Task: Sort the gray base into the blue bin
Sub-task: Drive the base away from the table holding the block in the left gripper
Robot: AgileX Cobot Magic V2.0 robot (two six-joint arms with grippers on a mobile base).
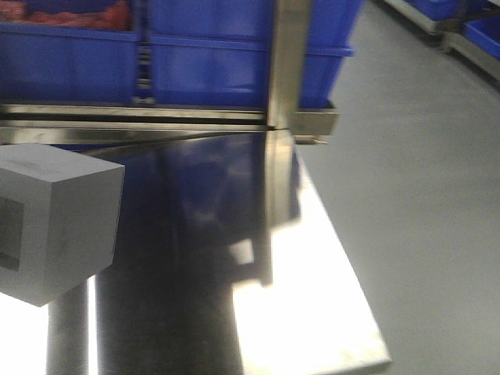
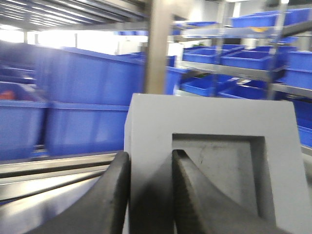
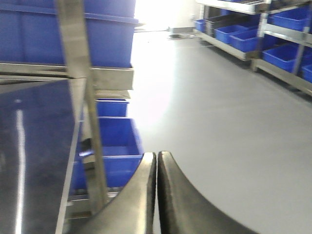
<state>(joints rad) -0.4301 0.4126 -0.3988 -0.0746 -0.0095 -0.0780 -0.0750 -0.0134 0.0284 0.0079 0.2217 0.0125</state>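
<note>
Left gripper [image 2: 148, 195] closed on the gray base [image 2: 209, 117]; one finger on the block's outer side, the other inside its square recess, the wall pinched between them; block over the steel table [image 1: 312, 297]; blue crates [image 2: 83, 87] beyond the fingertips; right gripper [image 3: 156, 190] fingers pressed together, holding nothing.
</note>
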